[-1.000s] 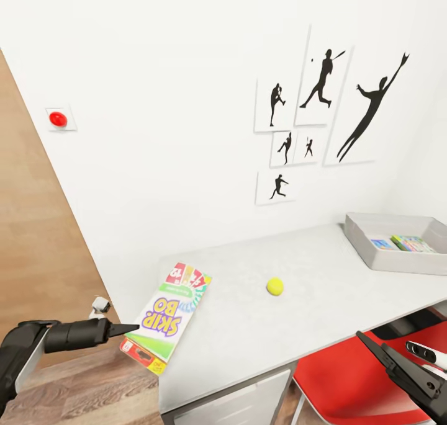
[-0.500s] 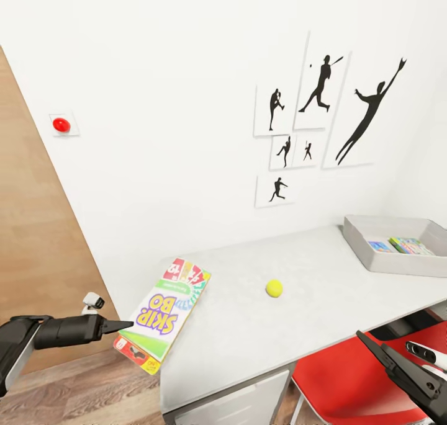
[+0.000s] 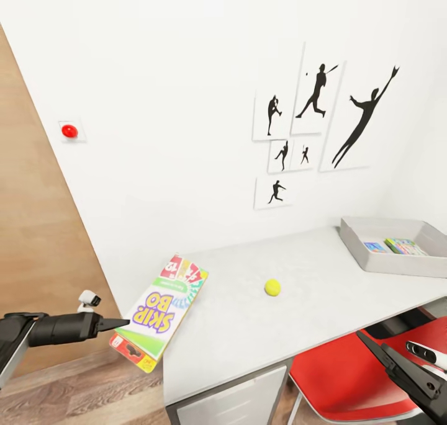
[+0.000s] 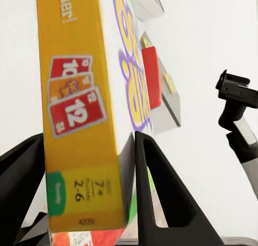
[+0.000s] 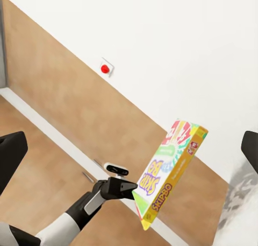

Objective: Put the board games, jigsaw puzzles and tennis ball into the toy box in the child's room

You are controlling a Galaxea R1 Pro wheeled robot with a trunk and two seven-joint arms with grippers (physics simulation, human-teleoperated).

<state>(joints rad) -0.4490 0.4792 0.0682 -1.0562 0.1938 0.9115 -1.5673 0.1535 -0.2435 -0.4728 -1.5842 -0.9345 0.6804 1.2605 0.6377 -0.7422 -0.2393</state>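
the left tool (image 3: 121, 323) pinches the board game (image 3: 160, 312) by its long edge, tilted off the bench's (image 3: 248, 344) near-left corner, likely for carrying to the toy box (image 3: 392, 262). the right tool (image 3: 372, 348) hangs with jaws apart over a red chair (image 3: 347, 375). the tennis ball (image 3: 272, 287) rests mid-bench. the toy box sits far right, already holding coloured items.

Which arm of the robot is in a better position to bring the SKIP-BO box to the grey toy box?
The left. The left gripper is already shut on the SKIP-BO box, held at the table's left end. The right gripper is empty, though nearer the toy box, so the left probably has far to carry.
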